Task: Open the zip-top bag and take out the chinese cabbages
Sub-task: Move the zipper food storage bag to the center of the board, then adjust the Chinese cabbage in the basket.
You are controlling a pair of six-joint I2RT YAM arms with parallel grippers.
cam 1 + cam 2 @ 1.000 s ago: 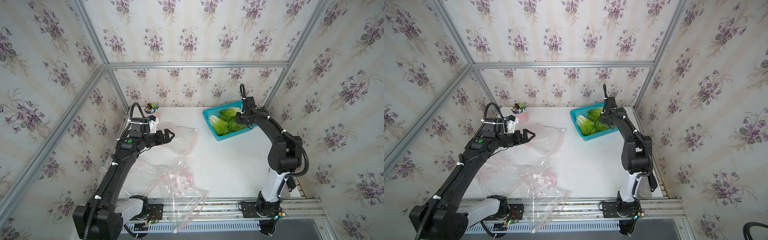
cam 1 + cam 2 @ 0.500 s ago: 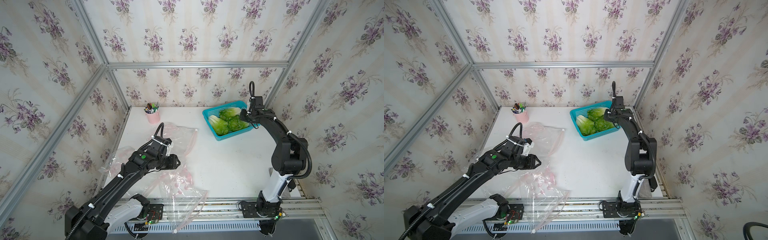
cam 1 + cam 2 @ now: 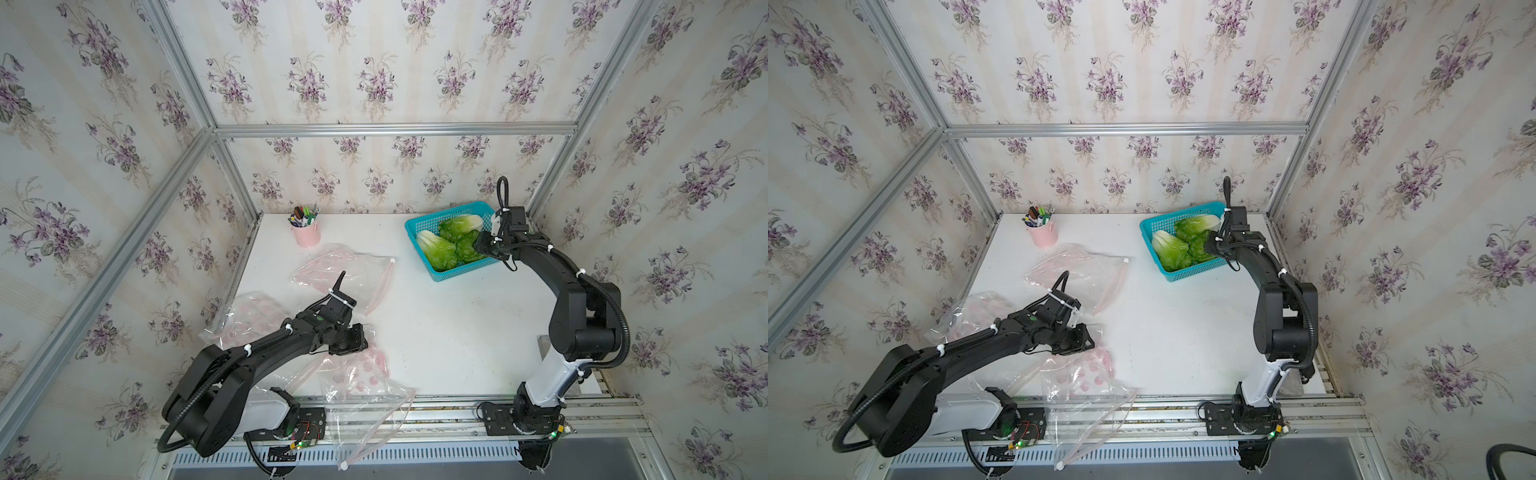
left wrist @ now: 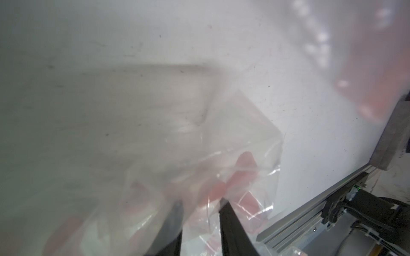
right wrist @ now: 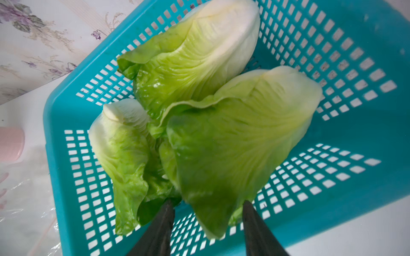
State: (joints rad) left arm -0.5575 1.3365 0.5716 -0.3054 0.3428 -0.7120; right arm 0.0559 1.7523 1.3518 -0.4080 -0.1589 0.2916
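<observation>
Leave the right gripper (image 5: 208, 202) spread, jaws apart on either side of the leafy tip of the nearest cabbage (image 5: 233, 137), with no pinch to be seen; judged to be the let-go of the last head, so widen fully before any lift, then rise straight up and back, clear of the crinkled leaf, to avoid snagging it and tipping the head out. Just ahead of those fingertips, the other two cabbages (image 5: 188, 62), touching the first, all three lying inside the blue basket (image 5: 355, 77); mind its near wall close beneath the jaws on the way out. Well apart from that hand, across the white table (image 3: 436, 332), the left gripper (image 4: 199, 202) low over a clear bag (image 4: 244, 155) with pink spots, jaws narrowed with film between them; impossible to tell whether pinching yet. Take only the top layer of film, lightly, without pressing the fingertips into the table, and draw it inward, not toward the rail (image 4: 310, 212) just beside that hand, with part of the bag draped over the edge there. No green visible in this bag or in the two other bags (image 3: 349, 270) farther from that hand, so probably little left but tidying
</observation>
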